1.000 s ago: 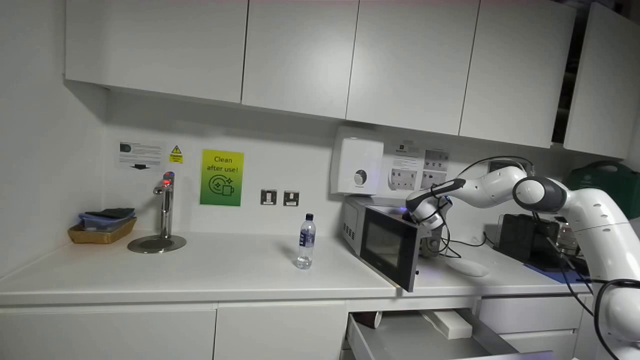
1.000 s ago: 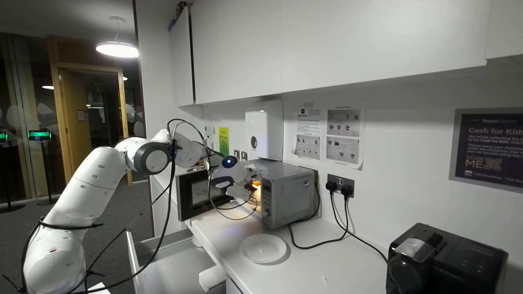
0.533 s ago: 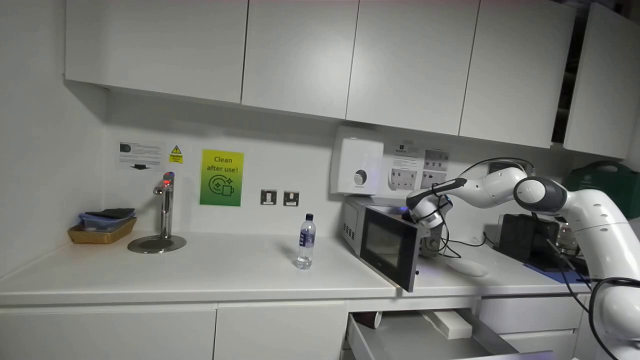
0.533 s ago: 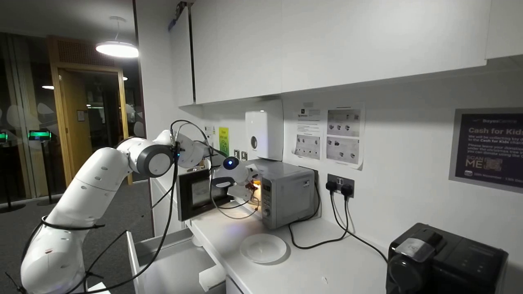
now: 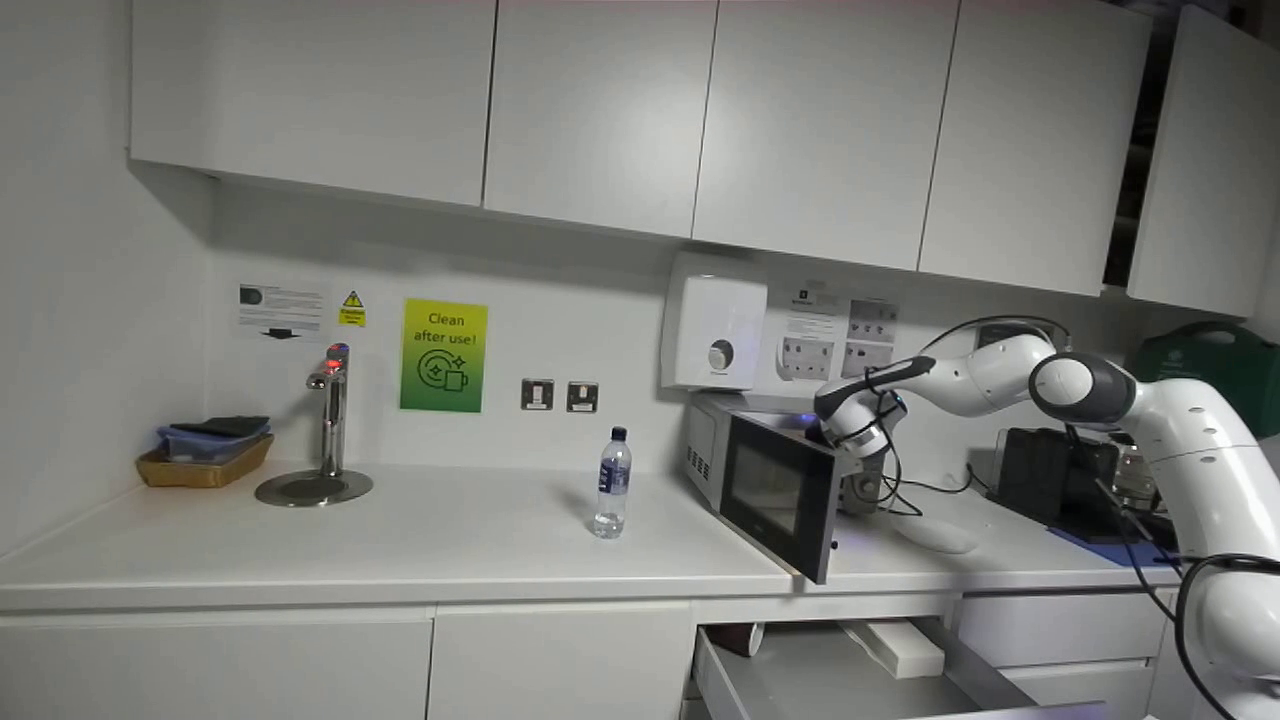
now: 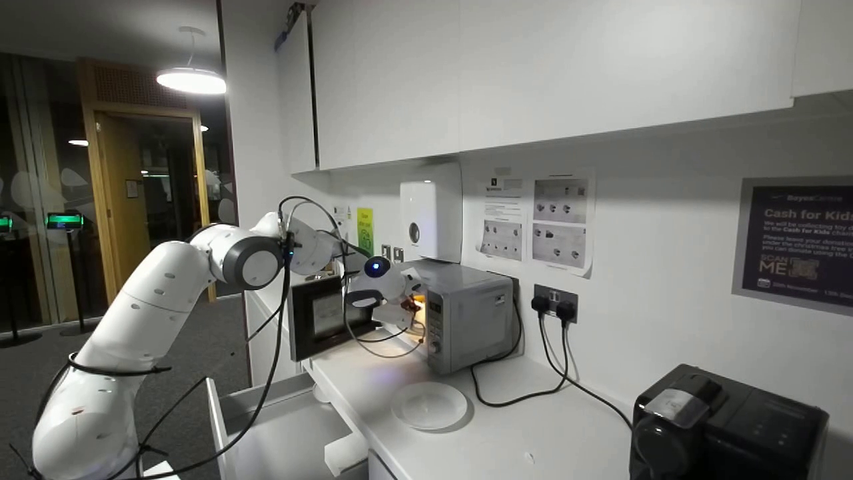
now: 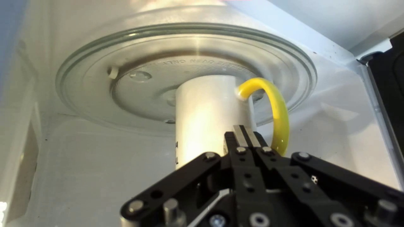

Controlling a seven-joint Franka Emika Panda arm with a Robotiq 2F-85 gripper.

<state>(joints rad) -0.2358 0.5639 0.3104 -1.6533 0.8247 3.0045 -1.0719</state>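
In an exterior view, the microwave door (image 5: 770, 482) juts past the worktop (image 5: 400, 530) edge, one bottle (image 5: 612, 490) standing apart. In an exterior view, one plate (image 6: 428, 408) beside the microwave (image 6: 476, 330). Wrist view: room around one mug (image 7: 205, 110), inside on one glass turntable (image 7: 146, 93); claw (image 7: 246, 134) clenched, jaws together, by the yellow handle (image 7: 280, 116), touch can't be told.

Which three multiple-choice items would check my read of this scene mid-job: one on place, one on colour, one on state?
1. Where is the white mug relative to the microwave?
A. On its roof
B. Inside it
C. Beside it

2. What colour is the mug's handle?
A. Blue
B. Green
C. Yellow

3. How does the gripper stand?
A. Shut
B. Half open
C. Wide open

1 B: the wrist view shows it at the glass turntable.
2 C: it shows yellow there.
3 A: its fingertips lie together.
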